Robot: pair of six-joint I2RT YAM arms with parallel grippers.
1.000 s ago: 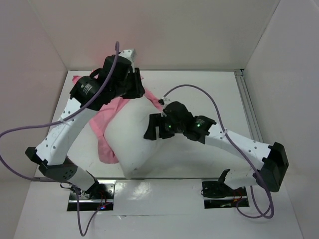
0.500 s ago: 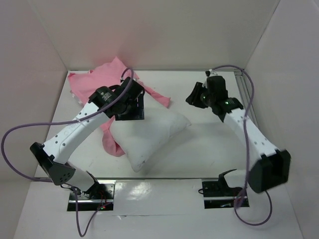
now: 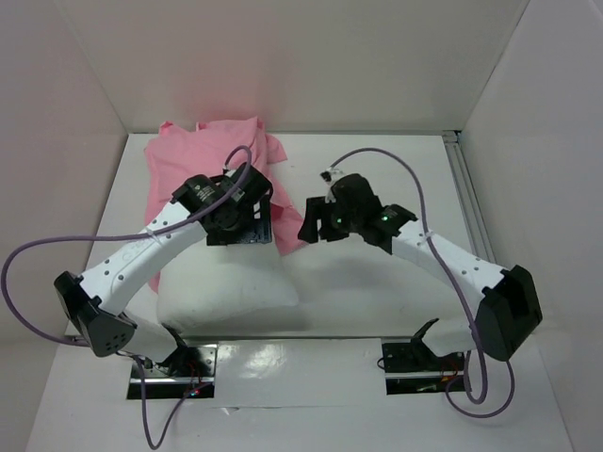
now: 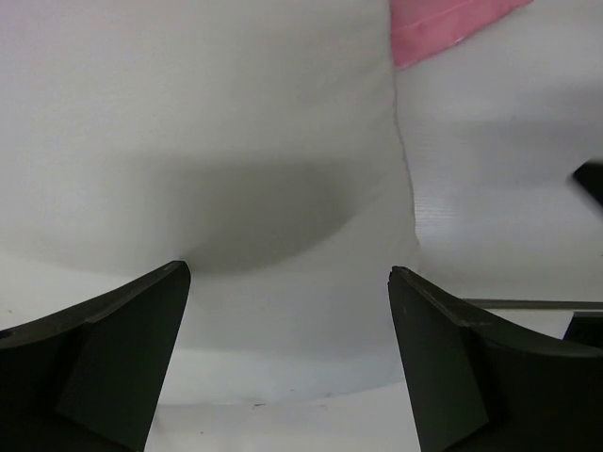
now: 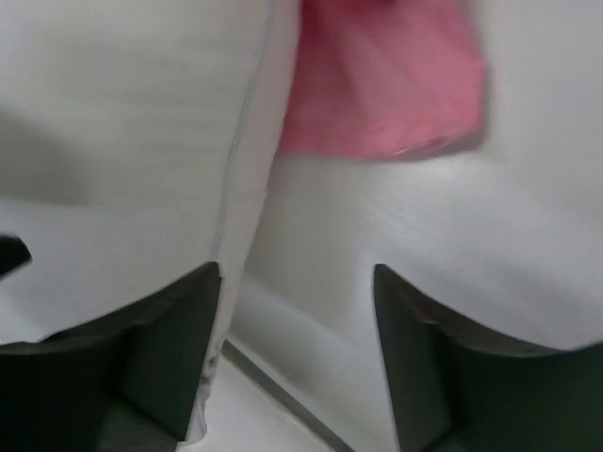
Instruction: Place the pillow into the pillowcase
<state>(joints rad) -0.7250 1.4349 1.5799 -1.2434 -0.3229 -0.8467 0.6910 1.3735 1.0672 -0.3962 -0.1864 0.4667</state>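
Note:
The white pillow (image 3: 226,290) lies near the table's front edge, left of centre. The pink pillowcase (image 3: 203,155) is bunched at the back left, and one flap reaches down beside the pillow's far right corner. My left gripper (image 3: 247,234) hovers over the pillow's far edge, open wide with nothing between its fingers. In the left wrist view the pillow (image 4: 207,141) fills the picture below the open left gripper (image 4: 287,282), with a corner of the pillowcase (image 4: 443,24) at the top. My right gripper (image 3: 313,226) is open over the pillow's right edge (image 5: 122,141) and the pillowcase flap (image 5: 377,85).
White walls (image 3: 85,113) close the table on the left, back and right. A metal rail (image 3: 471,207) runs along the right side. Both arm bases (image 3: 170,363) sit at the near edge, and purple cables loop above the arms.
My left gripper has opened and let go. The pillow now lies flat near the front edge, and the pillowcase is heaped at the back. The right arm swung back from the right to the centre.

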